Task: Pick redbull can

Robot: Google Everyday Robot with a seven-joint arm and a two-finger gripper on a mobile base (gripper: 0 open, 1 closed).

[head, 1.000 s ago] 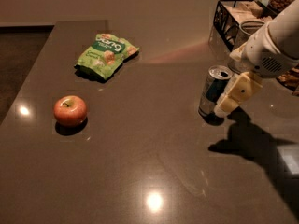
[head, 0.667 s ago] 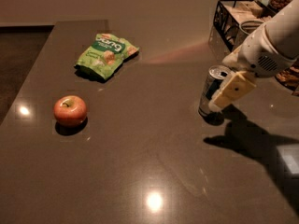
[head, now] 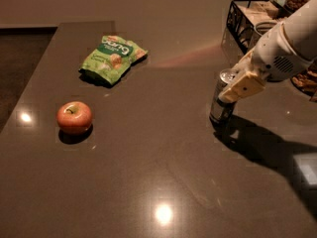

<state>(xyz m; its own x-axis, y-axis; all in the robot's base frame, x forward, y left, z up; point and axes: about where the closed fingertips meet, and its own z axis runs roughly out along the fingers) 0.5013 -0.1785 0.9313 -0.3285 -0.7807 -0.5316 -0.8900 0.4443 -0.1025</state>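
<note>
One target: redbull can (head: pixel 220 108), upright on the dark surface (head: pixel 148 182), right of centre, long axis vertical, silver top showing. Base looks planted on the surface, so not lifted yet.

Gripper (head: pixel 240 86) comes in from the upper right on the white arm (head: pixel 292 43). Its tan tip overlaps the can's upper part on the right side, touching or just beside it. Can't tell from this view whether the gripper is spread around the can or already clamped on it; the far side is hidden behind the can.

Key relation: the can lies just left of and slightly below the gripper tip, at contact range. Approach is from above, tilted off the vertical axis, so my read is that the next move is a squeeze and a straight lift, not more travel.

Risk: contact is high on a slim can, so a sideways push could tip it left.

Apple (head: pixel 74 117) and green snack bag (head: pixel 113 58) are well apart on the left. Black wire rack (head: pixel 237 19) sits behind the arm.
</note>
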